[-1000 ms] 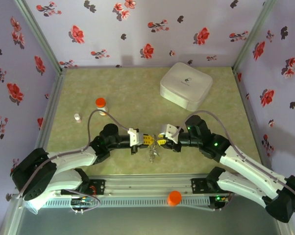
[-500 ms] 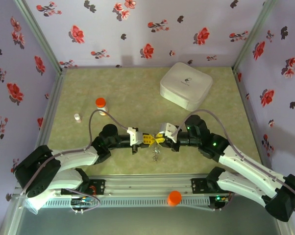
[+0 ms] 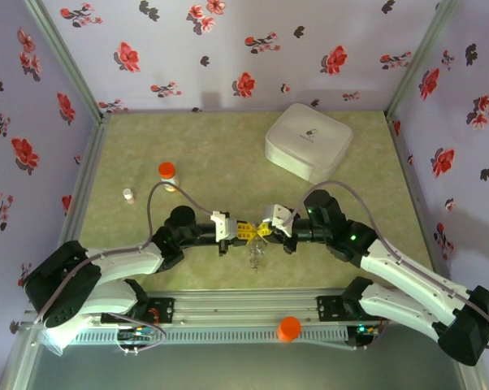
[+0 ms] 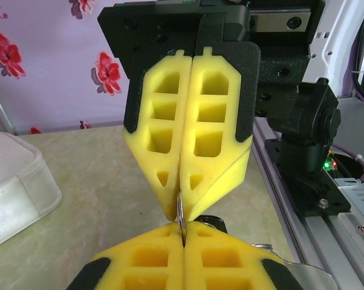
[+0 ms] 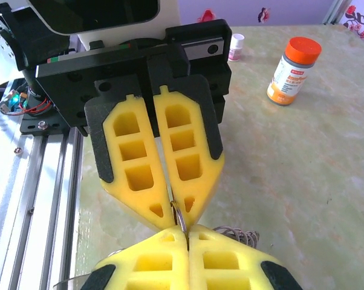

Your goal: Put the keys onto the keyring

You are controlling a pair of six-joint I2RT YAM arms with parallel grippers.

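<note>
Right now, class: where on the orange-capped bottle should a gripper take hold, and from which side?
Probably the orange-capped bottle by its round body below the cap, fingers level, from the near side: it stands upright, apart from the small white vial.

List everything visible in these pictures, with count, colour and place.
white rounded-square plastic box: 1, white, far right of table
orange-capped vial: 1, amber, far left
small white bottle: 1, white, left of vial
round orange cap: 1, orange, near rail
grey metal bead chain: 1, grey, below pincers
thin silver metal ring: 1, silver, between pincers
left pincer: 1, yellow, shut on ring
right pincer: 1, yellow, shut on ring
</note>
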